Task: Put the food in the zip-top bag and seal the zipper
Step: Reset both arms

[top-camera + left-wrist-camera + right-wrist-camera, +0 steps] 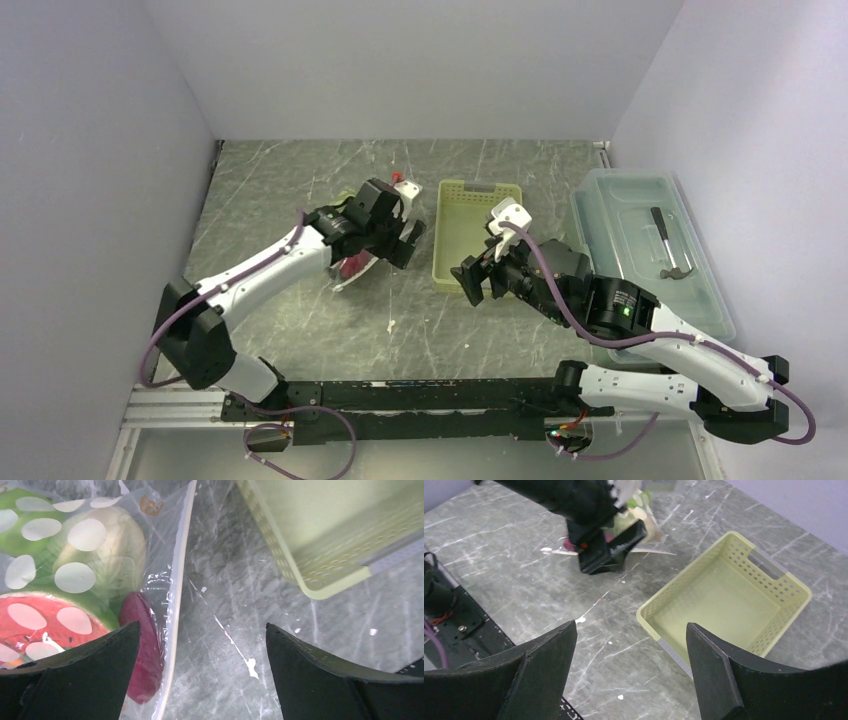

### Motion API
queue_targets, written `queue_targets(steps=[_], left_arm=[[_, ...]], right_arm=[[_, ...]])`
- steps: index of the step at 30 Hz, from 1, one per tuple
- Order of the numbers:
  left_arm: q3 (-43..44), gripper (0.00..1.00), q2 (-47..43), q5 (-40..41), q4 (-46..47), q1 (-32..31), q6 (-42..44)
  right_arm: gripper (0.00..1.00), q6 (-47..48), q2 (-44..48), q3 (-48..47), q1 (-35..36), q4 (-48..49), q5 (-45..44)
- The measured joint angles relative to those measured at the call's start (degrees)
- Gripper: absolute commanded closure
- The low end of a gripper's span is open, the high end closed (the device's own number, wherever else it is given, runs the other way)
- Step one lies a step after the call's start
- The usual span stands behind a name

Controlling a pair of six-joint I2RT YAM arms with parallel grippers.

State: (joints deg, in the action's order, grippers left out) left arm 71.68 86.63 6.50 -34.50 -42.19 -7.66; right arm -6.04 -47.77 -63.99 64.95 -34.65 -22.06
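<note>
The clear dotted zip-top bag [90,555] lies flat on the table with food inside: a green round fruit [12,502], pale green lettuce [125,545], an orange-red piece [35,630] and a dark red strip [145,645]. Its whitish zipper [176,590] runs along the bag's right edge. I cannot tell whether it is pressed shut. My left gripper [202,626] is open and empty, well above the zipper edge, its left finger over the bag. In the top view it [408,240] hides most of the bag [350,268]. My right gripper [630,626] is open and empty above the table, near the basket's front left corner.
The yellow-green basket [470,190] stands just right of the bag, with nothing inside it [724,595]. A clear lidded plastic box [640,200] holding a dark tool sits at the far right. White specks mark the grey table.
</note>
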Motion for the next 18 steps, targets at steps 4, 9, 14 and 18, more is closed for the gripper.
queue_targets(steps=[4,9,14,18], left_arm=[[0.9,0.00,-4.3,-2.2,-1.0,0.0,-1.1],[6.6,0.00,-7.0,-2.4,-4.4,0.2,-2.9],[15.5,0.00,-7.4,-3.8,-10.9,2.7,-4.8],[18.3,0.00,-9.0,-7.4,-14.3,6.9,-5.8]], right_arm=[[0.11,-0.8,0.0,0.0,0.0,-0.5,-3.6],[0.05,-2.1,-0.1,-1.1,0.0,-2.1,-7.9],[0.01,-2.7,-1.3,-5.3,-0.1,-3.7,-11.0],[0.00,-2.6,-2.7,-7.8,-0.8,-4.8,-13.3]])
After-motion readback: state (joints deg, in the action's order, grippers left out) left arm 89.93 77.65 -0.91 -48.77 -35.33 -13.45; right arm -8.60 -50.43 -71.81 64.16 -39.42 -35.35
